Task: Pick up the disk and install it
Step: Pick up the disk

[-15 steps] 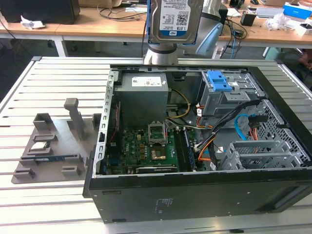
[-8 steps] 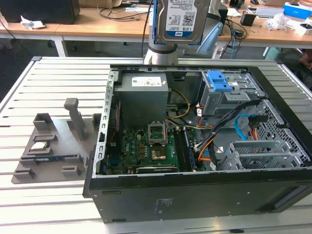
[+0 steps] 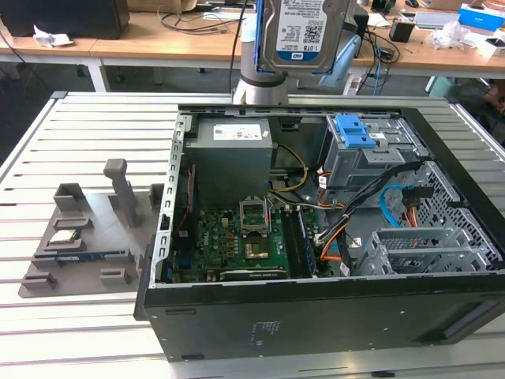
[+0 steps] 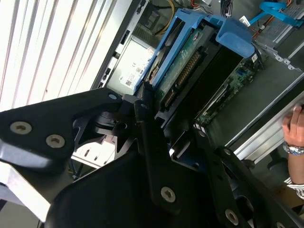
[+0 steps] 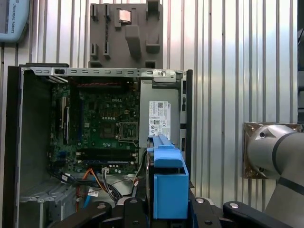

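You have the disk [image 3: 304, 31] pinched between your fingers [image 4: 145, 130], one each side, above the open computer case [image 3: 316, 316]

The disk [image 3: 304, 31] hangs clear above the open case [image 3: 316, 308]; cables [image 3: 377, 186] crowd the drive bay [image 3: 344, 166].

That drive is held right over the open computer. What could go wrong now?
If the gripper loses the disk, it could fall into the open case. Loose orange cables beside the grey bay might snag it going in. A person's hand is close to the case, so contact is possible.
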Controlling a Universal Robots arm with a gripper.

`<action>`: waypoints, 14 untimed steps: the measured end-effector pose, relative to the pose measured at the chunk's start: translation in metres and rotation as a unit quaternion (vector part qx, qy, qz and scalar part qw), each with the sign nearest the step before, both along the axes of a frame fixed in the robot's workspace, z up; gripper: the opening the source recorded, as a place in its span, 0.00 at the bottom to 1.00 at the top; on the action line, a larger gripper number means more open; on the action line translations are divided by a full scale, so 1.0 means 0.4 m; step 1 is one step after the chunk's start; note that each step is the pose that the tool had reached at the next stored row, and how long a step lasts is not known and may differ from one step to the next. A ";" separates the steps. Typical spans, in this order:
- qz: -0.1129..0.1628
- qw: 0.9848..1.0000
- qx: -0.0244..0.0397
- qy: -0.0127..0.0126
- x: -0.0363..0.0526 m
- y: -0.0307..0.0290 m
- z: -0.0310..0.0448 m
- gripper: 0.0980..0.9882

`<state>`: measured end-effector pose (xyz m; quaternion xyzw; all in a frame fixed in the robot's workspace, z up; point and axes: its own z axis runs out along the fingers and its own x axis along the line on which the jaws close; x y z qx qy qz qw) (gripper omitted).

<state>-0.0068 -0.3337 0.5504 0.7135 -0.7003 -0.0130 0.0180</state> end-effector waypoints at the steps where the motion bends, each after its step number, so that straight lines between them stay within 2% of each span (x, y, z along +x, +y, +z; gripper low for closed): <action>1: 0.000 1.000 0.000 0.000 0.003 0.000 -0.001 0.30; 6: 0.000 1.000 0.000 0.000 0.012 0.000 -0.013 0.30; 9: 0.000 1.000 0.000 0.000 0.015 0.000 -0.037 0.30; 14: 0.000 1.000 0.000 0.000 0.018 0.000 -0.066 0.30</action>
